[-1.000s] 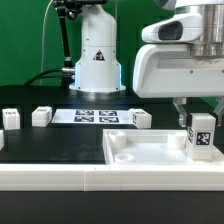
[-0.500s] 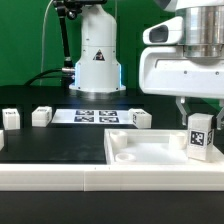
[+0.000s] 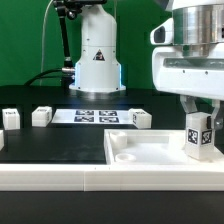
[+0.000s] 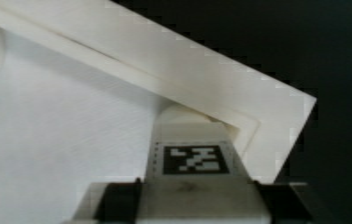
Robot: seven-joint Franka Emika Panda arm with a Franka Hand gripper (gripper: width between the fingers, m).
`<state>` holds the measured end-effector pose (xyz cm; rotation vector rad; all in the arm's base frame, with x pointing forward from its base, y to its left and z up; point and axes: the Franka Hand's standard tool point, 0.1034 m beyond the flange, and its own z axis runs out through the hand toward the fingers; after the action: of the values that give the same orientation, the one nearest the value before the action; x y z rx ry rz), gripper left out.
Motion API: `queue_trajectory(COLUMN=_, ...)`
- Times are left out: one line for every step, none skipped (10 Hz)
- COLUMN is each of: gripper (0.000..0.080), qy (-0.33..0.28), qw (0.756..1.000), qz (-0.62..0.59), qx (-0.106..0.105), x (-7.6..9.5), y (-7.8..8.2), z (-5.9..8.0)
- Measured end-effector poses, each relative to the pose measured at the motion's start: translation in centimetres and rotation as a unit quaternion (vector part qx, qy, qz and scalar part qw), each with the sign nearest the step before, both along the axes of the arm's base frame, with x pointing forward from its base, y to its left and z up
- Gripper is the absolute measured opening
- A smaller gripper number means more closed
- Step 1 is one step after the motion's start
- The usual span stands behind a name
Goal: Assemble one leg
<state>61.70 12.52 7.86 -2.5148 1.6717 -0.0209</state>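
Gripper (image 3: 200, 122) state: pinching the small white plastic rectangular leg (image 3: 200, 138) near its upper end, with the post upright and its black-and-white tag facing the exterior camera. The leg is at the exterior view's right, at a corner of the large flat white square plastic tray (image 3: 150, 160). In the wrist view the leg (image 4: 196, 158) lies close against the inside of the tray's raised rim (image 4: 208, 95). Whether its foot touches the tray floor cannot be told.

Step in hand, as judged: seating the leg at that corner. The next move calls for opening the jaws to release the post where it stands.

Clearances, from the exterior view's left to its right:
- On the black counter (image 3: 50, 145), a small white plastic block (image 3: 10, 118) and a second block (image 3: 42, 116) stand well apart from the tray.
- Next come the thin white marker board (image 3: 95, 116) and a third block (image 3: 140, 119).
- The rim bounds the leg on two sides, so open room lies toward the tray's centre and above.
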Motion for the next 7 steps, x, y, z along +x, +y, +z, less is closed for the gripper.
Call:
queue_trajectory(gripper=0.0395, qy=0.003, qw=1.000, qz=-0.028, qx=0.004, x=-0.03, y=0.15, z=0.00)
queue_trajectory(gripper=0.0565, qy=0.001, qw=1.000, qz=-0.014, qx=0.003, x=-0.02, y=0.11, z=0.00)
queue_trajectory(gripper=0.0565, qy=0.000, qw=1.000, qz=0.006, qx=0.001, x=-0.03, y=0.06, z=-0.02)
queue_trajectory(gripper=0.0634, qy=-0.002, qw=1.000, qz=0.029, qx=-0.001, x=-0.07, y=-0.12, z=-0.08)
queue_trajectory(gripper=0.0645, qy=-0.007, qw=0.996, qz=0.086, qx=-0.007, x=-0.06, y=-0.29, z=-0.09)
queue_trajectory(gripper=0.0645, qy=-0.010, qw=0.992, qz=0.123, qx=-0.011, x=-0.09, y=-0.26, z=-0.10)
queue_trajectory(gripper=0.0649, qy=-0.010, qw=0.979, qz=0.203, qx=-0.019, x=-0.15, y=-0.30, z=-0.13)
